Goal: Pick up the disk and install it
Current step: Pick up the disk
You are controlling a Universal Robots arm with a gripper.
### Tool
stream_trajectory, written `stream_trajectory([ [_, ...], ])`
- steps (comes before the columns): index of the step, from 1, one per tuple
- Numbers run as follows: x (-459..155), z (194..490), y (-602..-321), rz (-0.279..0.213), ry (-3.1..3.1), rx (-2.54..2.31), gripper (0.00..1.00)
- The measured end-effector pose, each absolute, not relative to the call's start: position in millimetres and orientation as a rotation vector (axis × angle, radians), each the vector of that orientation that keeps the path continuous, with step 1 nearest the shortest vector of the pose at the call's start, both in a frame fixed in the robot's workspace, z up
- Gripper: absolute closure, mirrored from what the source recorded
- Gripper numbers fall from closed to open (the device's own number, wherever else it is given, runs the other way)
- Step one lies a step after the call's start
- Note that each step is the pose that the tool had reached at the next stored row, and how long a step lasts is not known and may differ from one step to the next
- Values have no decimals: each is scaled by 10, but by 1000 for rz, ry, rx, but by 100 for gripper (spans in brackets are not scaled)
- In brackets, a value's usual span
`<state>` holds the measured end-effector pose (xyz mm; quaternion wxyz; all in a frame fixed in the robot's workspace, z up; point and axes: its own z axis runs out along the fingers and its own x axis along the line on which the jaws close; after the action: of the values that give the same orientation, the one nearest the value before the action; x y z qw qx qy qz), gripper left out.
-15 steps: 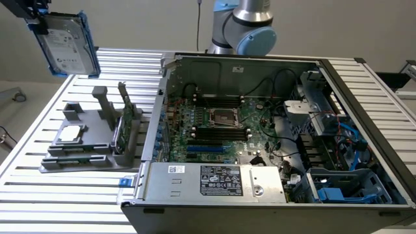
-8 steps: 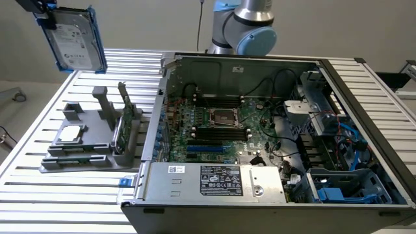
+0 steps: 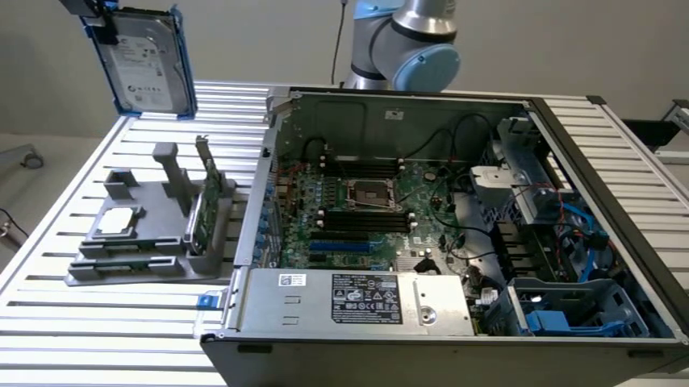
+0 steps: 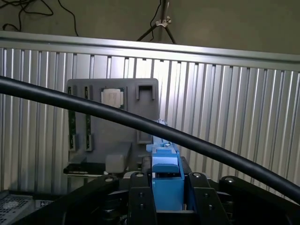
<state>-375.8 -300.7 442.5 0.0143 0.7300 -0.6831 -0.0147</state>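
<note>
The gripper [image 3: 92, 14] was closed on the disk [image 3: 145, 60] and carried it clear of the table [image 3: 64, 322]. The disk hung upright in the air, beside the open computer case [image 3: 603, 185] on the exterior view's left and off its far corner, with the white label facing the camera. In the wrist view the blue frame of the disk [image 4: 165, 168] sat between the two fingers of the gripper [image 4: 167, 199], so the grip was on the frame's end, not on the label face.

The grey stand [image 3: 140, 250] beside the case held a small chip [image 3: 119, 219] and a green card [image 3: 202, 201].

The disk looked stiff and fairly heavy for its size. Its metal would probably be smooth, and it would likely take knocks badly. The plastic frame seemed the safer place to hold.
</note>
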Motion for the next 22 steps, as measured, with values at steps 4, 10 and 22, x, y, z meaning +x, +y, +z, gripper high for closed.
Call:
stream_trajectory([
  [4, -3576, 4468, -3007, -48, -2126, 2272, 67],
  [10, -3304, 4540, -3007, -51, -2124, 2270, 67],
  [22, -2757, 4724, -3007, -57, -2122, 2268, 67],
])
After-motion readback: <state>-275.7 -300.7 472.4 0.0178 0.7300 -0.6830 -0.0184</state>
